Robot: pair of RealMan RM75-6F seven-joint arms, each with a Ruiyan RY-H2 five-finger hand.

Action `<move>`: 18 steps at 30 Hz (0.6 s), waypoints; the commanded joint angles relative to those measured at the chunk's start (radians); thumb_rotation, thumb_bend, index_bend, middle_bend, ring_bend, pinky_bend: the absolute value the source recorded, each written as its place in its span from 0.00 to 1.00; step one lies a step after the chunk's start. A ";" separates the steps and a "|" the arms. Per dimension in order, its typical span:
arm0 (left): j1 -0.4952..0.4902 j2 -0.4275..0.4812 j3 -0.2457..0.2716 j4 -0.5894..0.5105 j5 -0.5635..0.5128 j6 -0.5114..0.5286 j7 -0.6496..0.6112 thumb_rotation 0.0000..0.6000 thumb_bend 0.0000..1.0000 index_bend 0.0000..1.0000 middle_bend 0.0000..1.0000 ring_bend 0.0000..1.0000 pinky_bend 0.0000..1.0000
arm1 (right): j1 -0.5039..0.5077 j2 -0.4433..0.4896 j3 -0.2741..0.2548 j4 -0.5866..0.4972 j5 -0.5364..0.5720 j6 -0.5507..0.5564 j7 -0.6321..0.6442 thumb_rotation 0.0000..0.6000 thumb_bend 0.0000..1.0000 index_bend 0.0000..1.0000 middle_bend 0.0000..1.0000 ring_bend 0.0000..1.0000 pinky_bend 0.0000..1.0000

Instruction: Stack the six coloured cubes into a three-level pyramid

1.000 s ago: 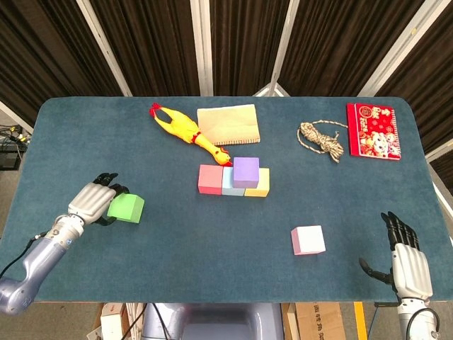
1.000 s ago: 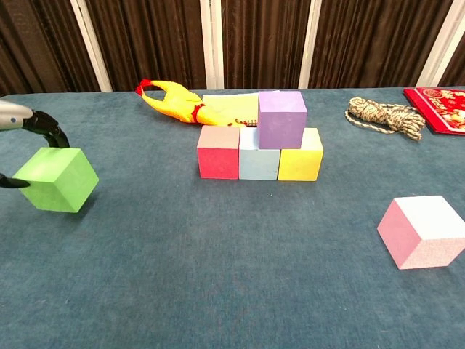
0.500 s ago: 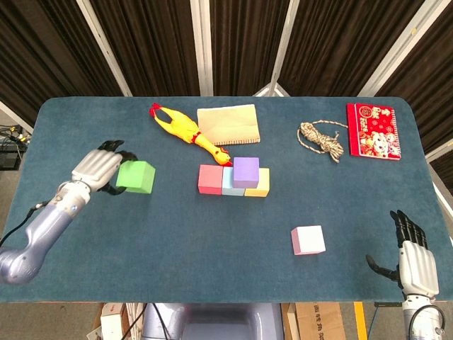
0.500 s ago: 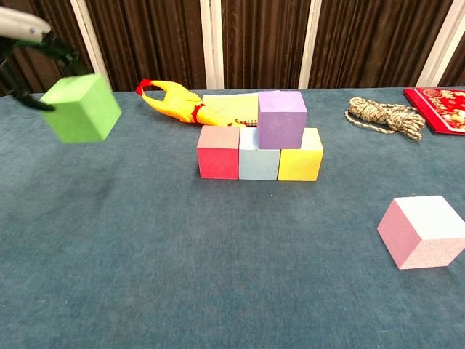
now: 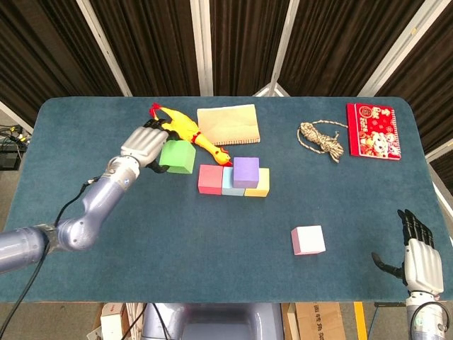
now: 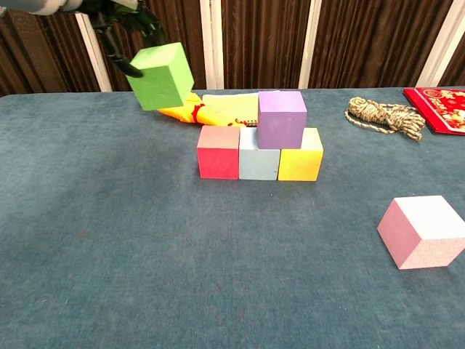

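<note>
Three cubes sit side by side as the base row on the blue cloth-covered bench: a red cube, a pale blue cube and a yellow cube. A purple cube already rests on the second level, over the seam between pale blue and yellow.

The left hand grips a bright green cube, fingers wrapped around its far side, and carries it tilted in the air, up and to the left of the red cube (the chest view shows it well clear of the bench). By my reading it is meant for the empty second-level spot over red and pale blue.

The right hand hangs at the bench's near right edge, fingers spread, holding nothing. A pink cube lies alone on the bench, well apart from the stack.

So two of six are not yet placed properly: green needs setting down, then pink goes on top.
</note>
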 commanded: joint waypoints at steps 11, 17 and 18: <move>-0.217 -0.066 0.089 0.056 -0.312 -0.011 0.158 1.00 0.44 0.32 0.28 0.02 0.00 | 0.014 -0.016 0.010 0.019 0.033 -0.014 -0.016 1.00 0.25 0.06 0.03 0.00 0.00; -0.277 -0.052 0.104 0.048 -0.433 -0.006 0.183 1.00 0.44 0.32 0.28 0.02 0.00 | 0.015 -0.015 0.011 0.022 0.036 -0.016 -0.011 1.00 0.25 0.06 0.03 0.00 0.00; -0.283 -0.051 0.107 0.049 -0.446 -0.005 0.187 1.00 0.44 0.32 0.28 0.02 0.00 | 0.015 -0.014 0.012 0.022 0.036 -0.015 -0.010 1.00 0.25 0.06 0.03 0.00 0.00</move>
